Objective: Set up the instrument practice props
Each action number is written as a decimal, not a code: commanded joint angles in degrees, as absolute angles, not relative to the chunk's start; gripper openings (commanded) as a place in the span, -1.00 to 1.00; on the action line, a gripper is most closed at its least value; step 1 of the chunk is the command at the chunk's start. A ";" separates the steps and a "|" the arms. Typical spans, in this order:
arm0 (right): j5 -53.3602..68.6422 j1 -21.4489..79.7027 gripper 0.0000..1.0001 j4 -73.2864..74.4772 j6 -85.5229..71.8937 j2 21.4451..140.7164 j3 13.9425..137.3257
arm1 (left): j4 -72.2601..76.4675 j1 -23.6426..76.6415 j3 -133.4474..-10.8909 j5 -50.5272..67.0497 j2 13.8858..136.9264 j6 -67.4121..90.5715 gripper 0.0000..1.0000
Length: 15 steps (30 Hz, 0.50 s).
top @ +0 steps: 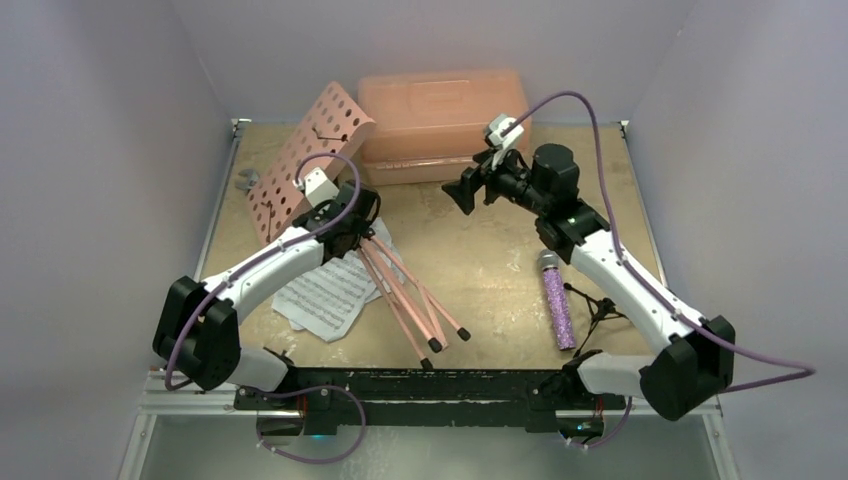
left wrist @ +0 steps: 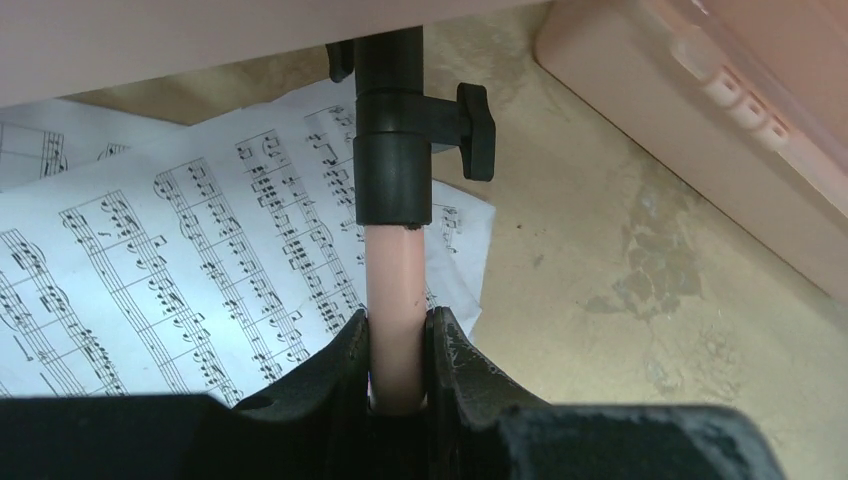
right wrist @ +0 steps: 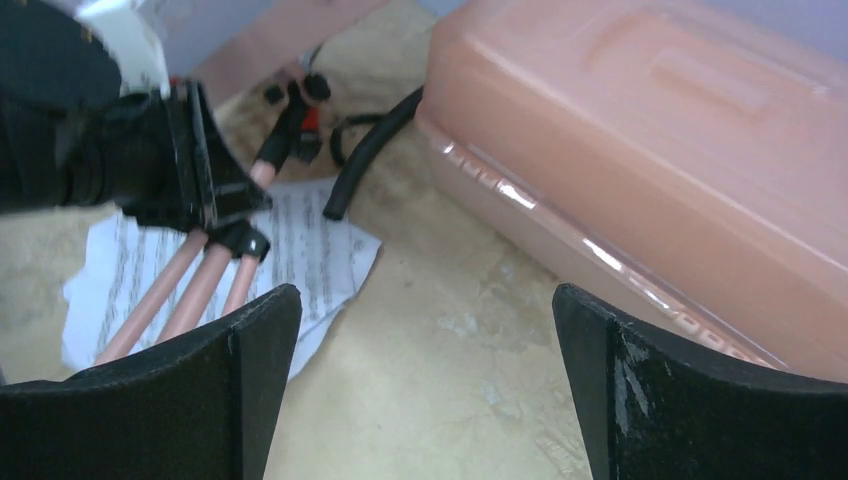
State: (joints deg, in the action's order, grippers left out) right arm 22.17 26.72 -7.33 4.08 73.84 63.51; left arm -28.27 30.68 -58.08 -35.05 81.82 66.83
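Pink music stand (top: pixel 312 160), holes all over its desk, is down near the worktop's (top: pixel 480 260) far-left corner. Long axis runs diagonally: desk toward that corner, three folded black-tipped legs pointing at the near edge's middle, over the sheet music (top: pixel 325 297). Left gripper (left wrist: pixel 398 335) is clamped on its pink pole; right gripper (top: pixel 462 190) gapes wide by the pink box (top: pixel 440 105).

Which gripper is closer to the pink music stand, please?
Left. The left gripper clamps the music stand by its pole; the right gripper hangs open, apart from it.
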 commanded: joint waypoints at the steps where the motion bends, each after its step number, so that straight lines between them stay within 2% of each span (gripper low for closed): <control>1: 13.10 26.72 0.96 -12.76 -6.82 69.39 63.61 | -17.00 34.07 -64.43 -47.13 75.94 58.30 -1.00; 6: 16.45 26.65 0.96 -7.13 -12.61 71.16 68.16 | -13.00 35.80 -65.42 -49.15 74.45 53.05 -1.00; 15: 36.87 26.72 0.95 2.40 -14.17 78.84 74.75 | -4.50 37.07 -65.52 -50.53 71.34 43.74 -1.00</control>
